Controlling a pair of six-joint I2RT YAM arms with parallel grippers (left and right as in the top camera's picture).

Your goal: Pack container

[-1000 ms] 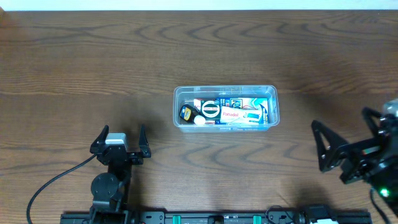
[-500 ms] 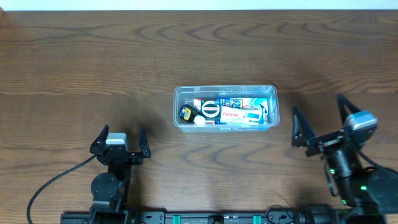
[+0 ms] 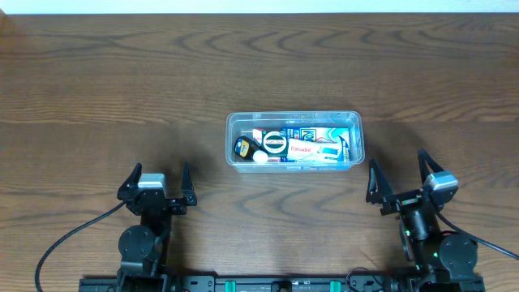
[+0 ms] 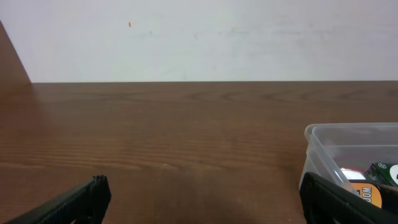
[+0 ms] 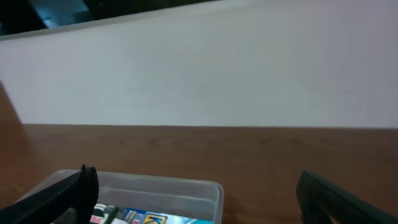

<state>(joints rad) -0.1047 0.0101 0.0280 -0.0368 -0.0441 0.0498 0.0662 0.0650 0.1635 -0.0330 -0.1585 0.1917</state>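
The clear plastic container [image 3: 354, 139] stands in the middle of the wooden table, filled with several small packets and items, among them a white and red box [image 3: 301, 149] and a round black and yellow item [image 3: 242, 147]. My left gripper [image 3: 156, 179] is open and empty near the front edge, to the container's lower left. My right gripper [image 3: 398, 177] is open and empty at the front right, just beyond the container's right end. The container's left end shows in the left wrist view [image 4: 323, 138] and its right end in the right wrist view [image 5: 186, 188].
The dark wooden table [image 3: 122, 89] spreads around the container. A white wall [image 4: 199, 37] runs behind the table's far edge. A black cable [image 3: 65, 239] trails from the left arm toward the front left corner.
My right arm has swung in from the far right edge and turned upright, settling at the front right with its fingers pointing toward the table's far edge. The left arm has not moved.
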